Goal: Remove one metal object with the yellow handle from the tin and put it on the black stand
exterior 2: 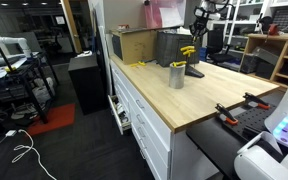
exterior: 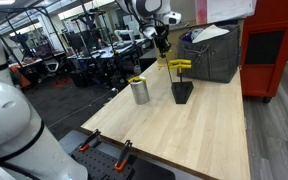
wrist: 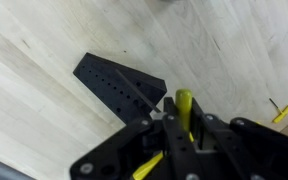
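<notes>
The shiny tin (exterior: 140, 93) stands on the wooden table, with a yellow handle (exterior: 136, 79) sticking out of its top; it also shows in an exterior view (exterior 2: 176, 76). The black stand (exterior: 182, 92) is just beside it, seen in the other exterior view (exterior 2: 192, 70) and from above in the wrist view (wrist: 119, 85). My gripper (exterior: 162, 45) hangs above the stand, slightly behind it. In the wrist view the gripper (wrist: 184, 125) is shut on a yellow-handled metal object (wrist: 184, 105). A yellow handle (exterior: 180, 66) shows just above the stand's top.
A large grey box (exterior: 212, 55) stands at the back of the table behind the stand. A cardboard box (exterior 2: 134, 45) sits at the far end. A small yellow item (wrist: 277, 110) lies on the table. Clamps (exterior: 122, 152) grip the near table edge.
</notes>
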Controlling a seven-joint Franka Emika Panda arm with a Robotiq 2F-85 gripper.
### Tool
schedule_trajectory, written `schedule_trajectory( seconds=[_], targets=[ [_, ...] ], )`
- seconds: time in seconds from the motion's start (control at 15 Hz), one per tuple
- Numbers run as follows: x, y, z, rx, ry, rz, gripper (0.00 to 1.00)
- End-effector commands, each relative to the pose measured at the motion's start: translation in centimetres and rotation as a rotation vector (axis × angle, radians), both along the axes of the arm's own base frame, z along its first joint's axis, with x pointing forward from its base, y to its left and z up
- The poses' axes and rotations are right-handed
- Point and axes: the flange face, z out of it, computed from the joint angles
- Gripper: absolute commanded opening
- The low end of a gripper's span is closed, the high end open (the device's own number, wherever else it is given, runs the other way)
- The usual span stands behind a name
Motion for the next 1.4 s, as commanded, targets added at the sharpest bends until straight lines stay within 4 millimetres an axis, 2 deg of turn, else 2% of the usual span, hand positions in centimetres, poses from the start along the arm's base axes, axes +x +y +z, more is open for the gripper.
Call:
schedule_trajectory(
  seconds=[0.0, 0.13, 0.2, 0.27, 0.4, 0.67, 0.93, 1.33],
  targets=[
    [0.1, 0.0, 0.1, 0.000, 0.001, 0.000, 0.16],
    [0.1, 0.0, 0.0, 0.000, 0.002, 0.000, 0.16],
    [0.1, 0.0, 0.0, 0.000, 0.003, 0.000, 0.04],
    [0.2, 0.5, -0.2, -0.001, 0.008, 0.007, 0.04],
    [0.9, 0.0, -0.2, 0.000, -0.002, -0.020, 0.04],
    [1.6, -3.2, -0.1, -0.001, 0.001, -0.127, 0.04],
    [2.1, -6.1, -0.9, 0.072, 0.000, -0.203, 0.04],
    [2.9, -7.5, 0.0, 0.167, -0.074, -0.277, 0.04]
  ],
)
